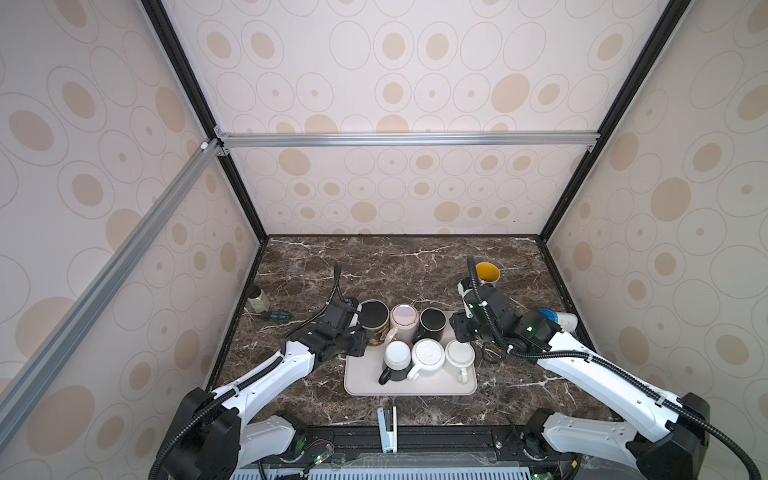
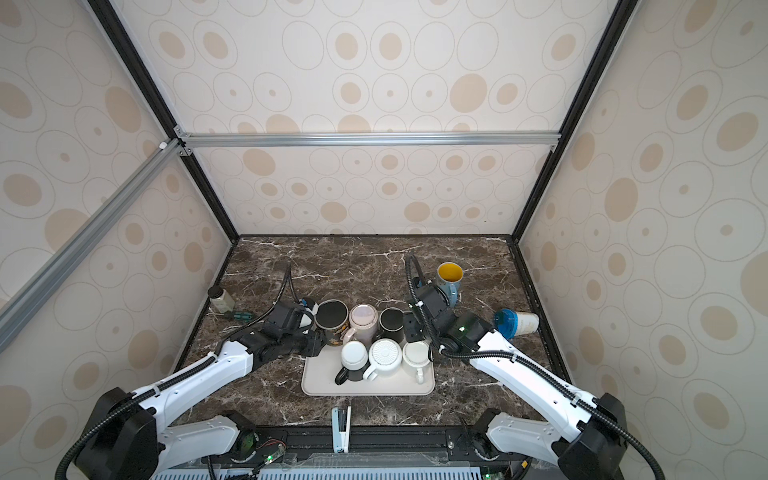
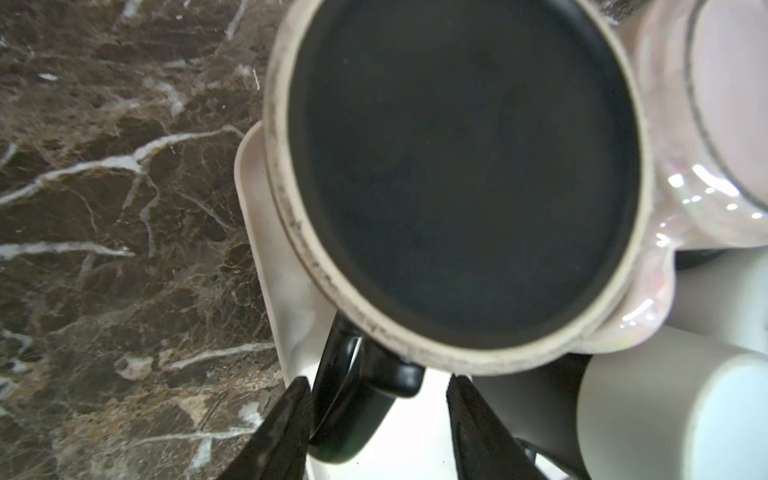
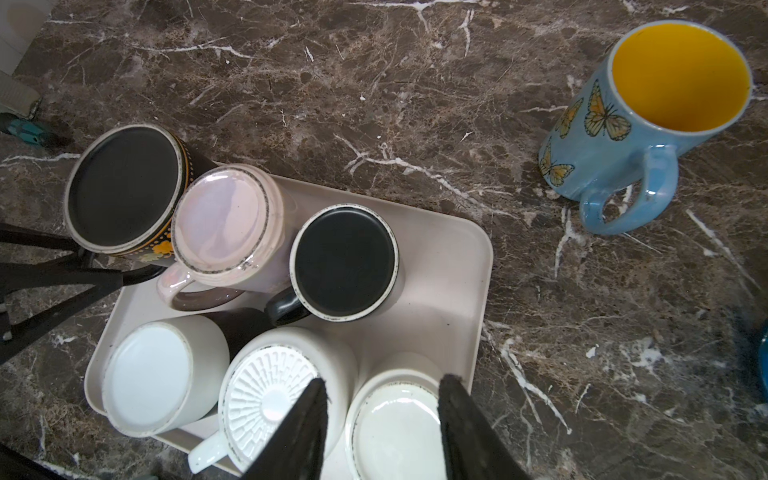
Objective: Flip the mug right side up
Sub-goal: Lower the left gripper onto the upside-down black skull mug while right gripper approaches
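Your left gripper (image 3: 379,378) straddles the black handle (image 3: 345,411) of the dark floral mug (image 1: 374,316). One finger (image 3: 291,424) is against it and there's a gap on the other side, so nothing's clamped. That mug sits base-up at the far left corner of the beige tray (image 1: 415,388), snug beside the pink mug (image 1: 402,318). Your right gripper (image 4: 385,378) hovers at the tray's right side, fingers spread, holding nothing.
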Available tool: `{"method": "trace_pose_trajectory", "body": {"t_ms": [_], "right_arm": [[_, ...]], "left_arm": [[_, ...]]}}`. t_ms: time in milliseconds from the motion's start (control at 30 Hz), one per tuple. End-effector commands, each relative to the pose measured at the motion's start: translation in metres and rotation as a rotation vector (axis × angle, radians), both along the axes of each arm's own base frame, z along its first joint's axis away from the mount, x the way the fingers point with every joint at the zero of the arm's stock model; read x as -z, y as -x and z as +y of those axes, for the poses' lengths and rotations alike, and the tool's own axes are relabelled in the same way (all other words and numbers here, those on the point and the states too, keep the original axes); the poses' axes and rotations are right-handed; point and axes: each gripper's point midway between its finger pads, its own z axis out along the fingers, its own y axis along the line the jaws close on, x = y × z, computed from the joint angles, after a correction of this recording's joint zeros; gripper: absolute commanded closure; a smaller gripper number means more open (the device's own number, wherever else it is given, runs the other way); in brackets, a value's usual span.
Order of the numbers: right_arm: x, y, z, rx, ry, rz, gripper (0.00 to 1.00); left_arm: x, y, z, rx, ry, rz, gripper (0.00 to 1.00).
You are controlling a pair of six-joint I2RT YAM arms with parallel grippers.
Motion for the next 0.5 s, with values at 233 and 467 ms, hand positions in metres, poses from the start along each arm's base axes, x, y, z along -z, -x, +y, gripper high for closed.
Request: {"method": "trace_pose_trajectory", "body": {"t_ms": [233,467], "right_arm": [[-0.002,-0.001,0.001,0.010,-0.013,-0.021,0.54],[-0.001,-0.002,0.004,0.004,-0.018,-0.020,0.54]], "left_arm": [[-0.010,-0.002,-0.007,0.032,0.003,-0.005,0.54],[-0.006,-0.010,-0.002,0.023,-0.051,-0.008,0.50]]}}
